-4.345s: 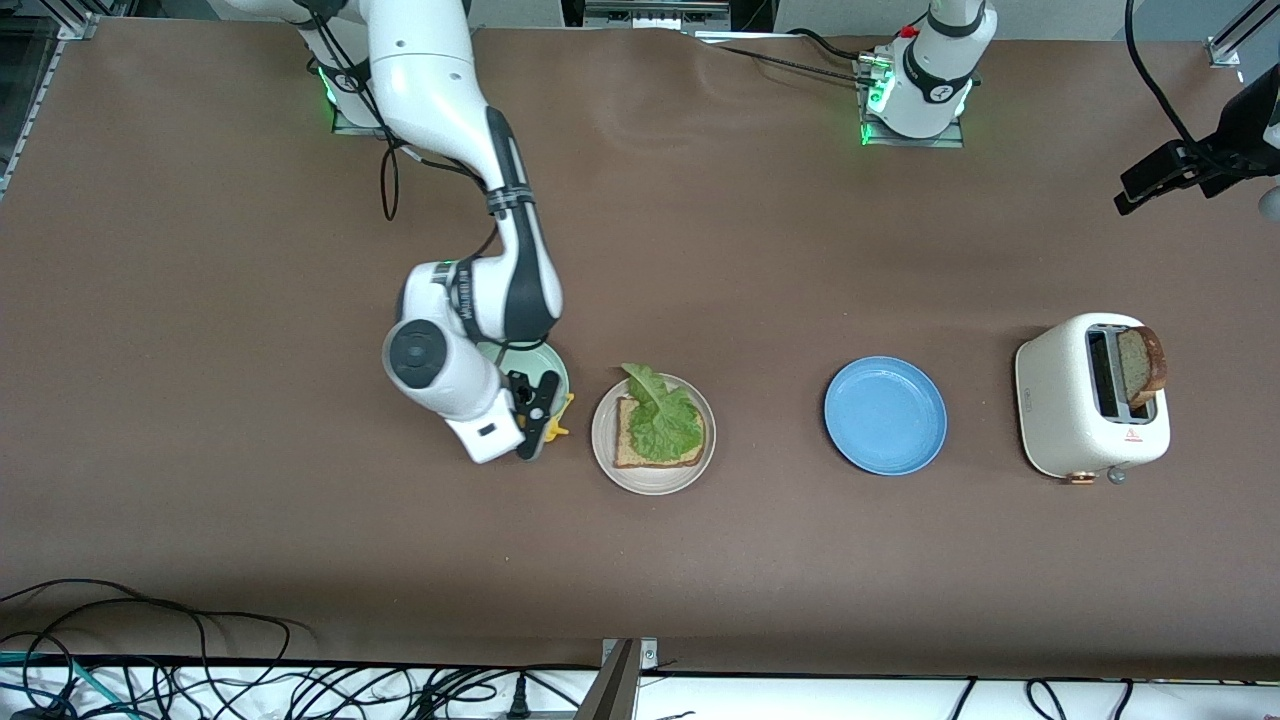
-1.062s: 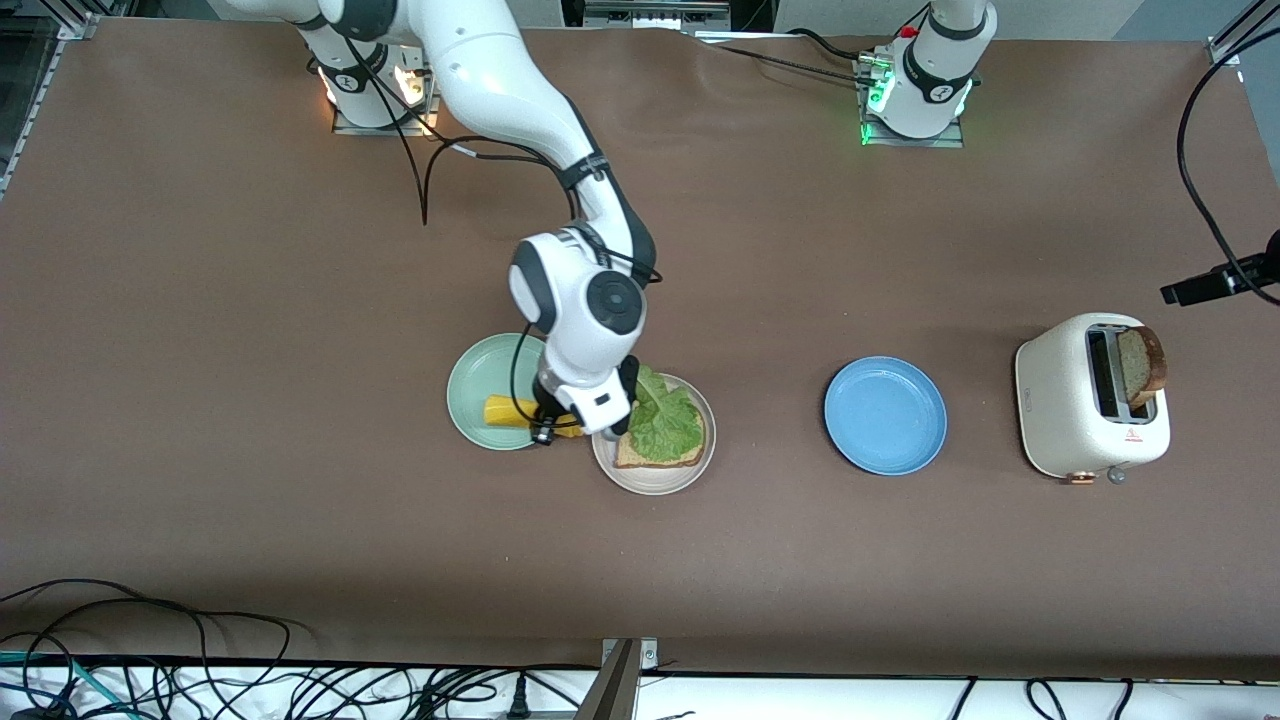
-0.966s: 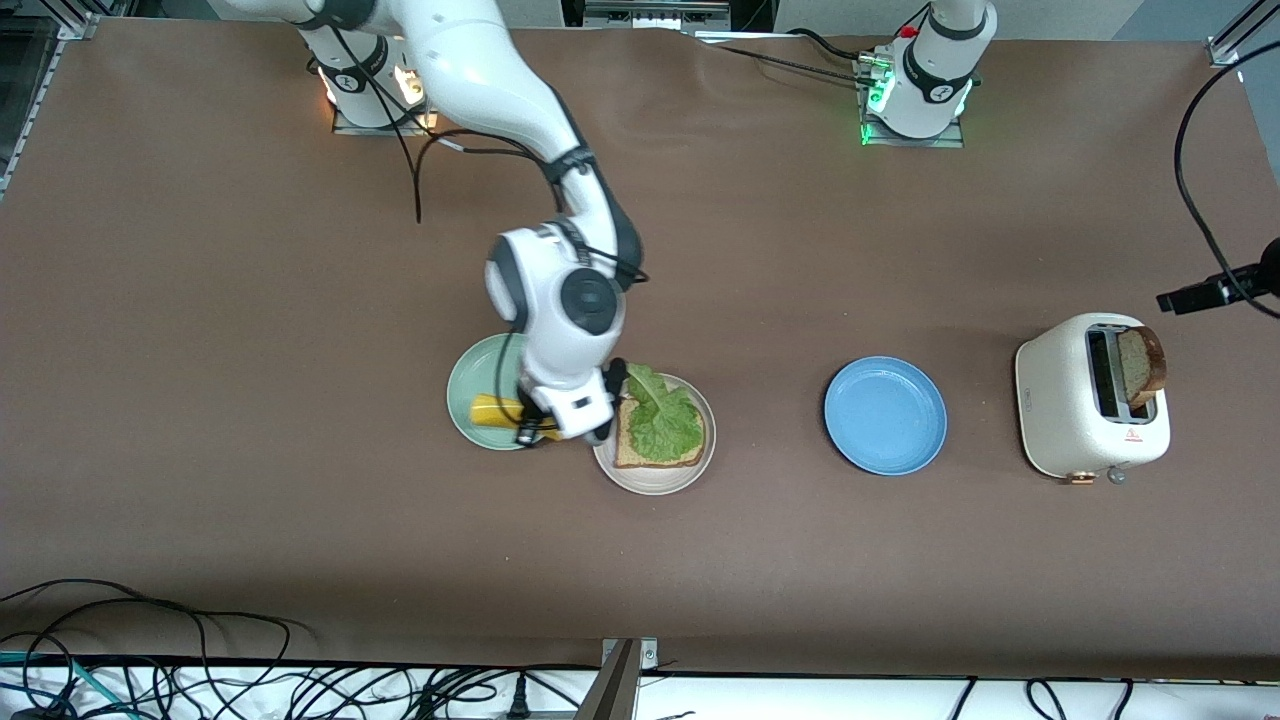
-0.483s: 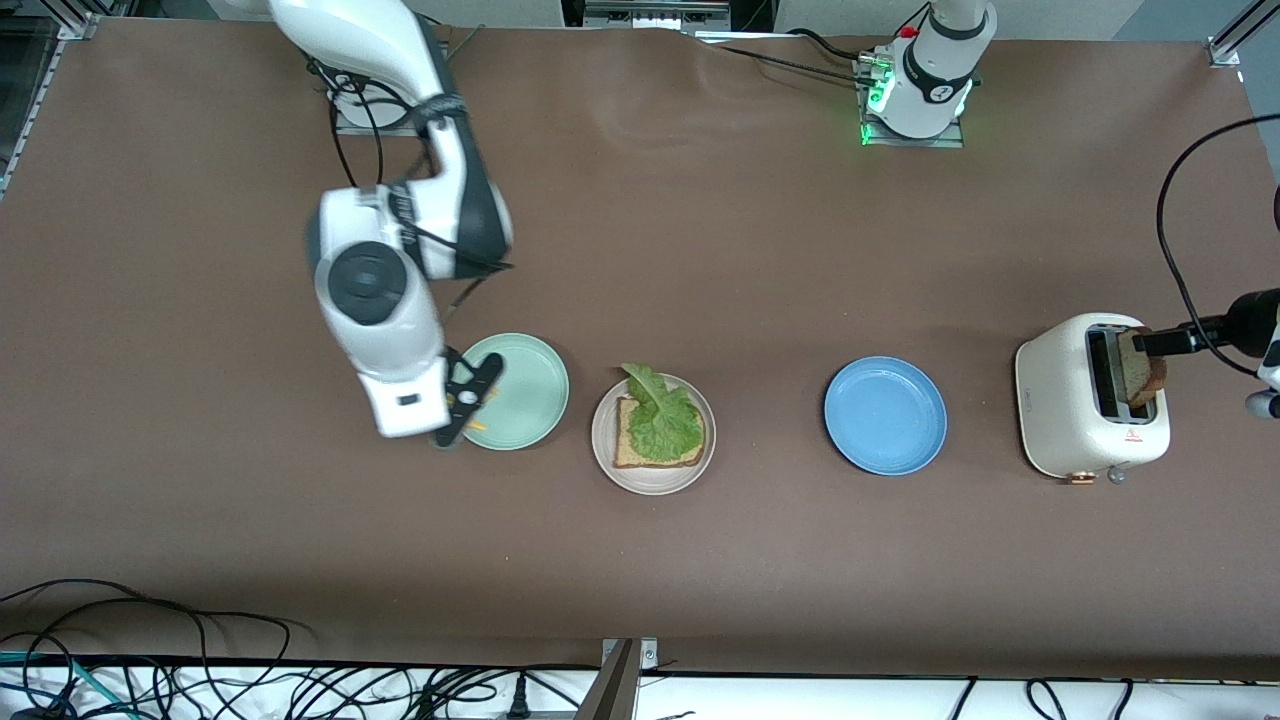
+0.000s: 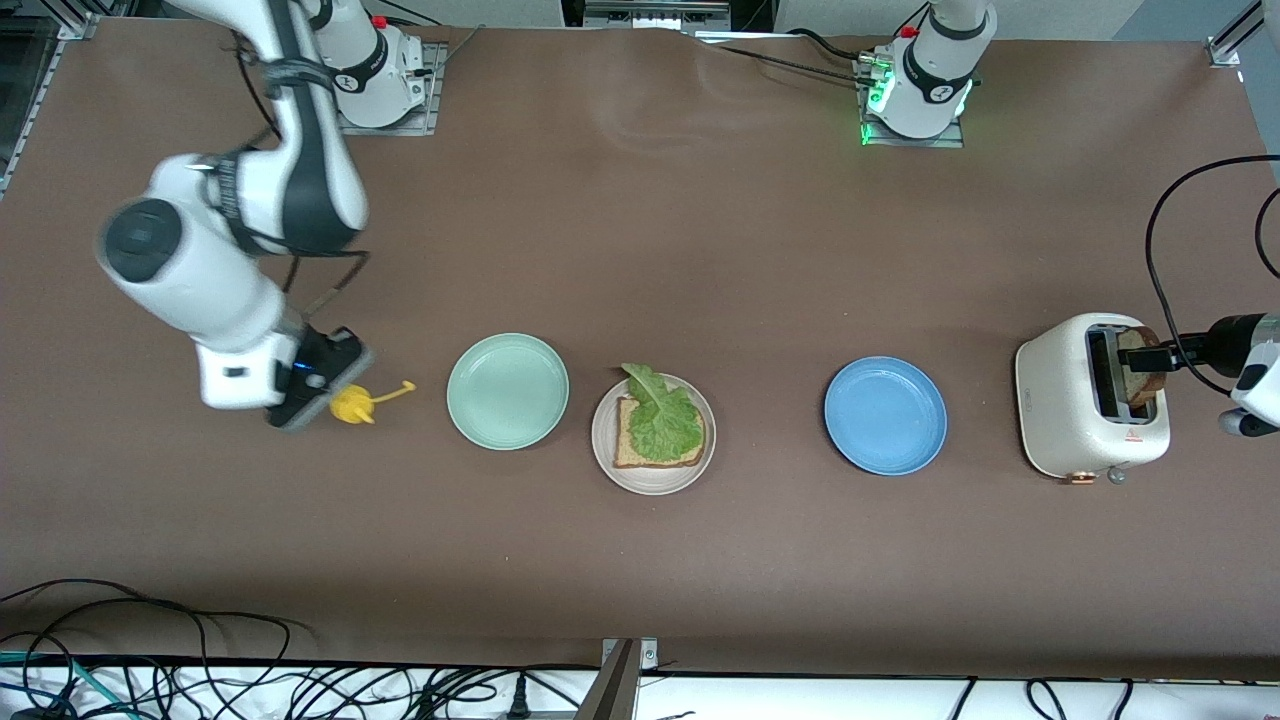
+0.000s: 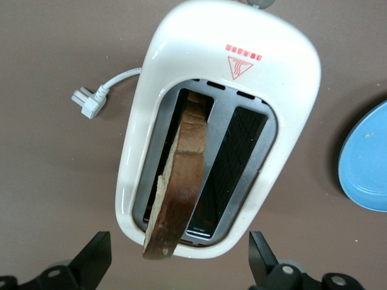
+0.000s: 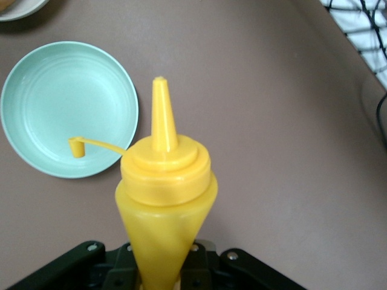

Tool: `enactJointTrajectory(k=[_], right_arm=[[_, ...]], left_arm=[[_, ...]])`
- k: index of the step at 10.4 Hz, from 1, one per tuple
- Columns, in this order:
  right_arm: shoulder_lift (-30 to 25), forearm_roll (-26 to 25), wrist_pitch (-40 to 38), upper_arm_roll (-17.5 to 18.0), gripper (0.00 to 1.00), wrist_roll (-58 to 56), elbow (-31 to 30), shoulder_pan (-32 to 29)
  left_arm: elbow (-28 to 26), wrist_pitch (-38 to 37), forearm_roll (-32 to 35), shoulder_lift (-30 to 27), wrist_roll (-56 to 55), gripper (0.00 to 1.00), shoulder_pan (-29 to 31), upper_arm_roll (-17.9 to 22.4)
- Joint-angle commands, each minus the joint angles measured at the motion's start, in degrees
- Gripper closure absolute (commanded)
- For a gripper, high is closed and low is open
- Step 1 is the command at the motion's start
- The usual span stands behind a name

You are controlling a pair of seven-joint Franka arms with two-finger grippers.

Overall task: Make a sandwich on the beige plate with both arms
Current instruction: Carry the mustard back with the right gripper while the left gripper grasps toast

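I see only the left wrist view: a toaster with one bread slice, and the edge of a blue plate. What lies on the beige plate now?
Observer: The beige plate carries one bread slice with a lettuce leaf on top; no second slice is on it.
Operator: My left claw stands open over the toaster. Where is the right claw?
Observer: The right claw is over the table toward the right arm's end, shut on a yellow squeeze bottle.
Operator: Is something on the mint-green plate?
Observer: No, the mint-green plate holds nothing; it stands beside the beige plate.
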Motion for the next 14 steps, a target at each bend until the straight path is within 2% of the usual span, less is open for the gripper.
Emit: enactJointTrajectory(k=[1,2,3,4,5,9,11,12,13,14], right_arm=[[-8.83,3.41,2.29,1.92,1.00,-3.99,-8.65,-3.32],[-8.92,5.34,2.29,1.83,1.00,-6.63,-9.70,-4.90],[-8.66,8.57,2.11,1.66,1.00,-10.05,-9.97,-5.18],[-8.05,12.78,1.42,1.57,1.00,-12.17,-10.24,-6.22],[-7.96,13.96,1.32,1.57,1.00,-13.49,-10.24,-6.58],[-7.08,14.58,1.32,1.65,1.00,-13.95,-9.80,-6.50],[-6.99,14.93,1.32,1.65,1.00,-15.86,-9.80,-7.80],[-5.43,17.37,1.32,1.83,1.00,-18.75,-9.80,-9.64],[-4.02,22.44,1.15,3.05,1.00,-22.78,-9.89,-11.58],[-3.57,24.32,0.27,6.19,1.00,-26.30,-9.89,-15.68]], left_arm=[[2.09,-0.63,1.53,1.81,-0.65,0.00,0.12,-0.28],[2.09,-0.63,1.53,1.81,-0.40,0.18,0.12,-0.36],[2.09,-0.71,2.05,1.81,-0.13,0.77,-0.23,-0.28],[2.09,-0.72,3.88,1.73,0.22,0.80,0.29,-0.45],[2.09,-0.72,3.90,1.81,0.40,0.81,0.30,-0.36],[2.17,-0.80,3.99,1.03,3.02,0.99,0.38,-0.36],[4.18,-2.02,3.99,0.06,3.30,1.00,0.30,-0.36],[5.76,-4.56,3.99,-0.64,3.30,1.00,0.30,-0.54],[7.17,-7.37,3.99,-1.43,3.21,1.00,0.21,-0.80],[7.88,-10.70,3.99,-3.00,3.21,1.00,0.12,-1.15]])
